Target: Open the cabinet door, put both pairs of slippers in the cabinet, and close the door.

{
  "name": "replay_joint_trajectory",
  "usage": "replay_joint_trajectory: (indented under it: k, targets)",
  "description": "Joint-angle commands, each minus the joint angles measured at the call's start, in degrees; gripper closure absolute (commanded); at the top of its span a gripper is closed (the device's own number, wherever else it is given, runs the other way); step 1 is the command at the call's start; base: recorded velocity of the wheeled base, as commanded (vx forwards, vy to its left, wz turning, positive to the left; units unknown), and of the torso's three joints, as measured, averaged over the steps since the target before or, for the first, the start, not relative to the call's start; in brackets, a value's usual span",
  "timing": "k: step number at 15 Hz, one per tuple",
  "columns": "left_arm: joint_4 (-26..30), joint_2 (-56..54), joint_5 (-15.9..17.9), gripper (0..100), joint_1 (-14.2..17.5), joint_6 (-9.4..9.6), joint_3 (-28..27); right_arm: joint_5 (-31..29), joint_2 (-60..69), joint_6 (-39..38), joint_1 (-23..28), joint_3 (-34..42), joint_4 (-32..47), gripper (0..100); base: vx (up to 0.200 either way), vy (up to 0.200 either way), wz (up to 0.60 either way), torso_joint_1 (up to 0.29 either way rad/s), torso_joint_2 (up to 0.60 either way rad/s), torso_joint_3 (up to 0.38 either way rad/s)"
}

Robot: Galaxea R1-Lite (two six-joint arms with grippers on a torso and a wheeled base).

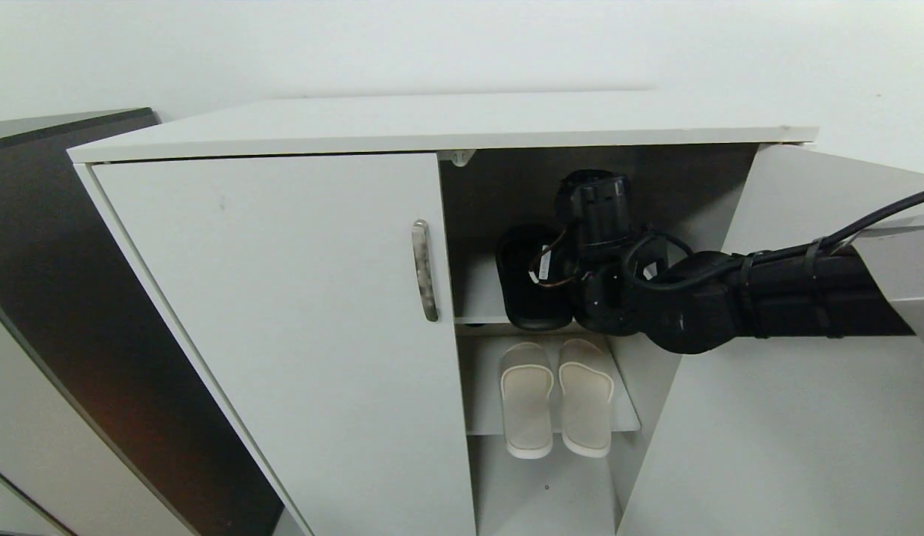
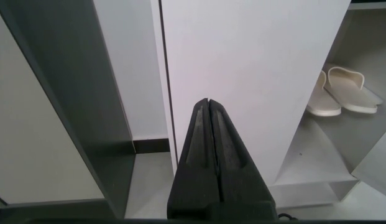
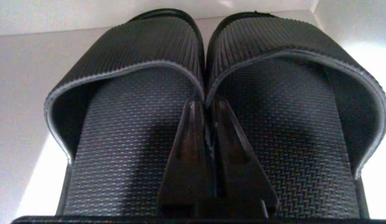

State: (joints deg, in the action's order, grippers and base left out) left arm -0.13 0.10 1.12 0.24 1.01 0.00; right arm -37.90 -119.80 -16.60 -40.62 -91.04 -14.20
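Black slippers (image 3: pixel 118 130): set on upper shelf (image 1: pixel 475 298) of cabinet (image 1: pixel 432 123), inner edges pinched by closed right gripper (image 3: pixel 205 107). Beige slippers (image 1: pixel 555 394): laid on shelf below. Left gripper (image 2: pixel 208 102): closed, empty, held before shut left door (image 1: pixel 283 313). Right door (image 1: pixel 789 417): opened.

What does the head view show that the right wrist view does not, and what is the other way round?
Head view adds: the white slippers on a lower shelf, the closed left door with its handle, and the open right door. Right wrist view adds: the right gripper, pinching where the ribbed straps of the black slippers meet. Shared: the black slippers on the upper shelf.
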Motion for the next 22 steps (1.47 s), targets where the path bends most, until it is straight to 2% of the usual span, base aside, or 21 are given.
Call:
replay_joint_trajectory:
  k: [1, 9, 10, 13, 17, 22]
  targets:
    - [-0.04, -0.01, -0.07, 100, 0.02, -0.05, 0.00, -0.07, -0.53, -0.10, 0.01, 0.07, -0.12, 100, 0.000, 0.000, 0.00, 0.000, 0.00, 0.000]
    - [-0.04, -0.01, -0.07, 100, 0.02, -0.05, 0.00, -0.07, -0.70, -0.10, 0.19, 0.25, -0.12, 100, 0.000, 0.000, 0.00, 0.000, 0.00, 0.000]
    - [-0.04, -0.01, -0.07, 100, 0.02, -0.05, 0.00, -0.07, -0.61, -0.10, 0.19, 0.34, -0.04, 0, 0.000, 0.000, 0.00, 0.000, 0.00, 0.000]
    - [-0.04, -0.01, -0.07, 100, 0.02, 0.04, 0.00, -0.42, -0.17, -0.10, 0.10, 0.69, -0.04, 0, 0.000, 0.000, 0.00, 0.000, 0.00, 0.000]
    - [-0.04, -0.01, 0.02, 100, 0.02, 0.04, 0.00, -1.74, 4.75, -0.01, -2.18, 4.99, 0.05, 0, 0.000, 0.000, 0.00, 0.000, 0.00, 0.000]
    - [-0.04, -0.01, -0.07, 100, 0.02, 0.04, 0.00, -3.67, 16.44, -0.45, -10.18, 20.90, -0.39, 0, 0.000, 0.000, 0.00, 0.000, 0.00, 0.000]
